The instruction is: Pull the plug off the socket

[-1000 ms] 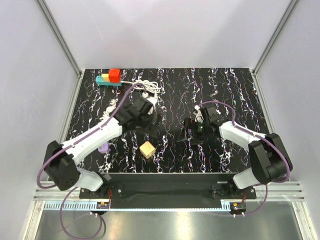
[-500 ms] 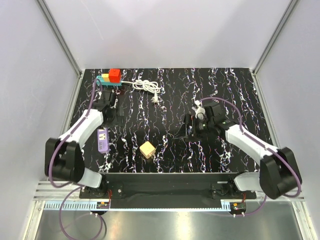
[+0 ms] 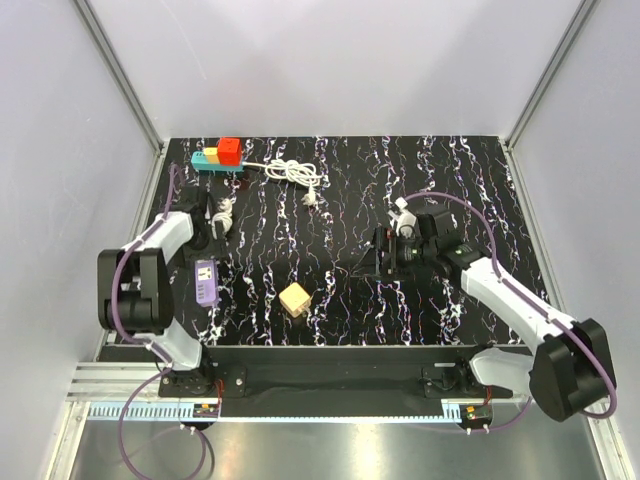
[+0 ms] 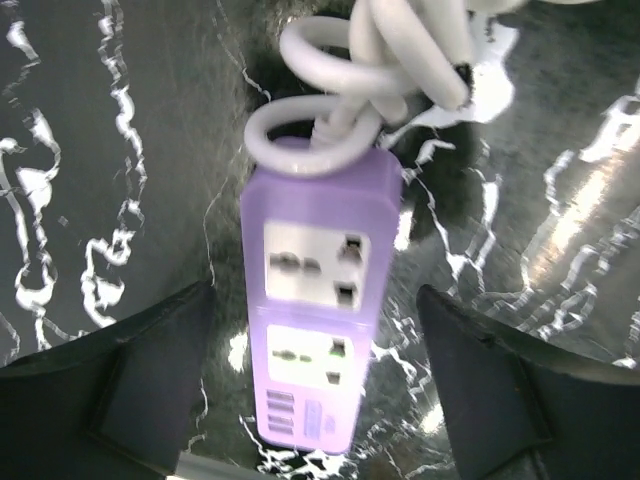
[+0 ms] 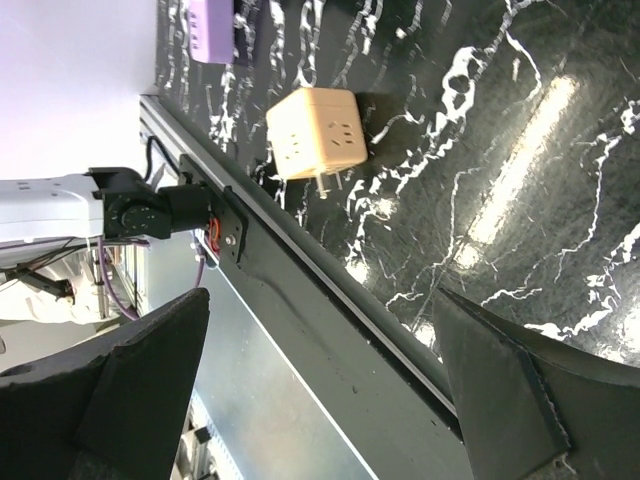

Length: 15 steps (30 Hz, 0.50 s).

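Note:
The socket (image 3: 205, 158), a short teal strip, lies at the back left with a red plug (image 3: 229, 150) and a smaller orange one (image 3: 211, 154) standing in it. Its white cord (image 3: 291, 172) coils to the right. My left gripper (image 3: 214, 220) hovers in front of the socket and apart from it. In the left wrist view this gripper (image 4: 312, 330) is open, and its fingers (image 4: 130, 380) flank a purple power strip (image 4: 310, 290) lying below them. My right gripper (image 3: 383, 255) hangs open over mid-table with nothing between its fingers (image 5: 500, 400).
The purple power strip (image 3: 204, 280) lies near the left edge with its own white cord (image 4: 380, 60) bunched at its far end. A tan cube adapter (image 3: 294, 298) sits front centre, also in the right wrist view (image 5: 312, 130). The table's front rail (image 5: 330, 310) shows in the right wrist view.
My left arm has swung from mid-table to the far left and now points down over the purple strip. My right gripper has risen slightly. Nothing has been gripped.

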Each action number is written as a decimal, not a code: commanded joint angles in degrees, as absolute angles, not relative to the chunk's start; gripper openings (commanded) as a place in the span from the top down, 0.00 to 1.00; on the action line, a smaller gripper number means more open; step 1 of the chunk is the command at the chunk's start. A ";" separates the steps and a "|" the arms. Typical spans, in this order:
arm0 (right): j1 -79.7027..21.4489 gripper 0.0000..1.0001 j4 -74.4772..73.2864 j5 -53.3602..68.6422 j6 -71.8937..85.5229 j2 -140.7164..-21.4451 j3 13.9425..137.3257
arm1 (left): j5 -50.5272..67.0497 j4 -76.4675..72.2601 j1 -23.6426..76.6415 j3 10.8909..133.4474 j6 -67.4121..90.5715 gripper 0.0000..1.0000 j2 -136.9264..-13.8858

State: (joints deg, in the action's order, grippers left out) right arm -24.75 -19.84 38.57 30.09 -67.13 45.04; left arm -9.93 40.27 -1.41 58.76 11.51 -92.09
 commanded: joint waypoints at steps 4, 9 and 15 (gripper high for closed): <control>-25.40 0.00 -13.72 36.65 31.90 -72.24 47.63 | -9.14 37.88 -4.74 58.71 7.12 0.25 -97.73; -26.10 0.03 -7.92 35.86 34.37 -83.20 52.99 | -11.60 37.44 -4.92 58.45 6.33 0.43 -96.33; -26.46 0.06 -7.38 31.74 34.10 -95.33 63.79 | -10.19 37.53 -5.01 58.80 7.55 0.25 -94.31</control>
State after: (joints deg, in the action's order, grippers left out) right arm -25.96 -11.11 35.29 33.82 -91.07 57.30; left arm -9.32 38.63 -4.60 58.74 7.31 -97.23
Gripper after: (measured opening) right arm 0.945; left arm 0.684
